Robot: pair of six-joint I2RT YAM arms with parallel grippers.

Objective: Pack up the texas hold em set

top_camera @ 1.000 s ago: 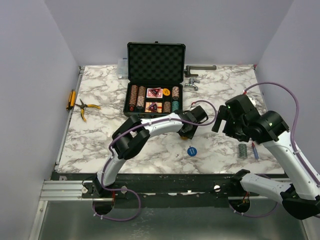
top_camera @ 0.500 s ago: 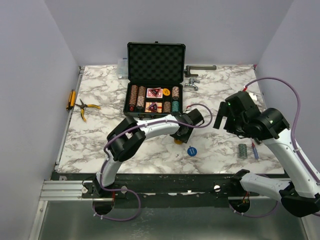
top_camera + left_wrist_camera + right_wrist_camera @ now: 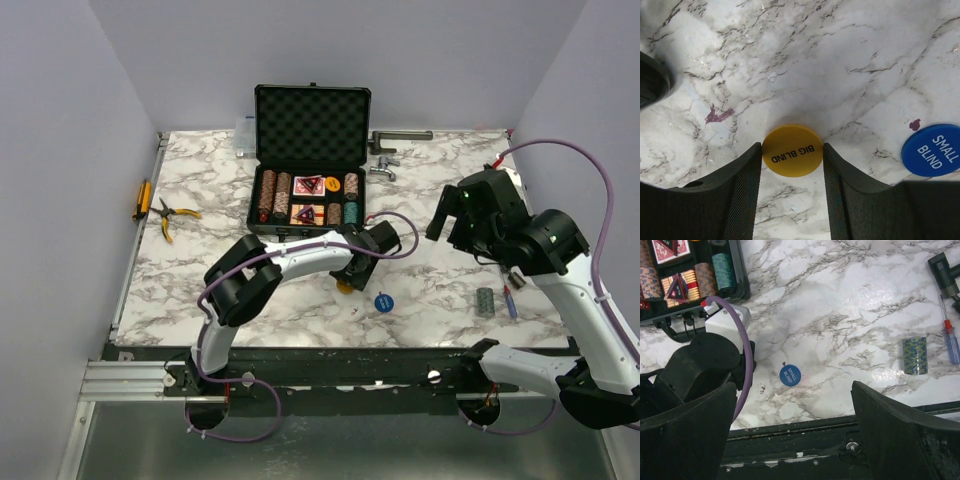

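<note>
The black foam-lined briefcase (image 3: 311, 113) stands open at the back, with brown and teal chip stacks, cards and a red triangle in its tray (image 3: 690, 275). My left gripper (image 3: 347, 280) reaches low in front of it, shut on the yellow "BIG BLIND" disc (image 3: 792, 150); both fingertips touch the disc's edges. A blue "SMALL BLIND" disc (image 3: 383, 301) (image 3: 790, 376) lies flat just to the right. A loose teal chip stack (image 3: 485, 301) (image 3: 915, 355) lies on its side further right. My right gripper (image 3: 450, 225) hangs high above the table, open and holding nothing.
A red-and-blue screwdriver (image 3: 510, 300) lies beside the teal stack. Metal taps (image 3: 385, 160) sit right of the case and a clear organiser box (image 3: 245, 135) left of it. Yellow-handled pliers (image 3: 170, 215) and another yellow tool (image 3: 143, 198) lie at the far left.
My left gripper has swung left and towards the front edge, and the yellow disc has moved with it. The right arm has risen and drifted slightly towards the back.
</note>
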